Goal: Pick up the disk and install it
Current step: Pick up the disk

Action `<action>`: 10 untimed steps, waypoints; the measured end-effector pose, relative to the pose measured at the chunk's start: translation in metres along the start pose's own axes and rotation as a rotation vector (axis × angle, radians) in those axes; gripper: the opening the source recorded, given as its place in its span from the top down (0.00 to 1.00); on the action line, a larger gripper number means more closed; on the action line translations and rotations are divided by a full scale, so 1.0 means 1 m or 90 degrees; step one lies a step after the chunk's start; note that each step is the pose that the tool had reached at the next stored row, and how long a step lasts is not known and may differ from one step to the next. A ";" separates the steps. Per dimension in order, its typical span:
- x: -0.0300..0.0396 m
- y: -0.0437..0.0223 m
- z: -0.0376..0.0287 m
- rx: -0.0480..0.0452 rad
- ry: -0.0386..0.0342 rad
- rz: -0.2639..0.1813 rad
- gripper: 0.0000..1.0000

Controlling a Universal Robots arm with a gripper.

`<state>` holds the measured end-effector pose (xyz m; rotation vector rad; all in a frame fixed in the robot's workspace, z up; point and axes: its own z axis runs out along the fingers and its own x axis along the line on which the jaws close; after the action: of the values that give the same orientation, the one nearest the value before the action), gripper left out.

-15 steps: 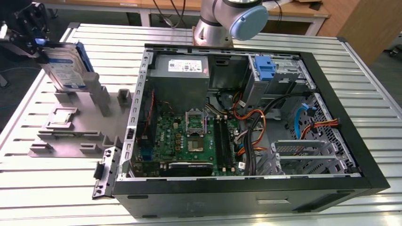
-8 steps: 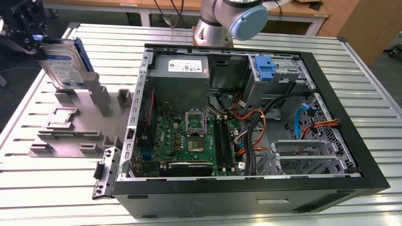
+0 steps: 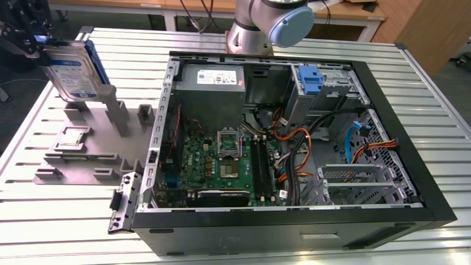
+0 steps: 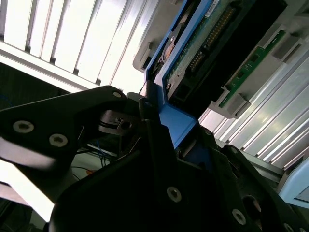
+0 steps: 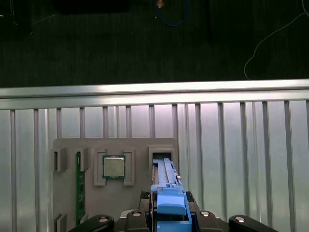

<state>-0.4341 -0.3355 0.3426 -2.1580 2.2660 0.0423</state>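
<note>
Pick-up looks done: my hand [image 3: 38, 47] is clenched on the disk [image 3: 70, 74], holding it upright above the grey holder [image 3: 96, 165] at the exterior view's left. Install isn't done; I reckon it needs the rails square to the case [image 3: 220, 229] bay.

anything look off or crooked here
Nothing looks damaged or spilled. The disk hangs slightly tilted in the gripper, clear of the grey fixture beside the open computer case.
</note>
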 end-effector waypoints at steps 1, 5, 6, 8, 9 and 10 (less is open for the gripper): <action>0.0000 0.0000 -0.0011 0.0000 0.0002 0.000 0.63; -0.0001 0.0000 -0.0035 0.0003 0.0010 0.000 0.63; -0.0001 0.0000 -0.0035 0.0002 0.0011 0.000 0.63; -0.0001 0.0000 -0.0037 0.0001 0.0014 0.000 0.63; -0.0001 0.0000 -0.0037 0.0000 0.0014 0.000 0.63; -0.0001 0.0000 -0.0038 0.0001 0.0014 0.000 0.63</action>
<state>-0.4341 -0.3355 0.3465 -2.1590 2.2671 0.0398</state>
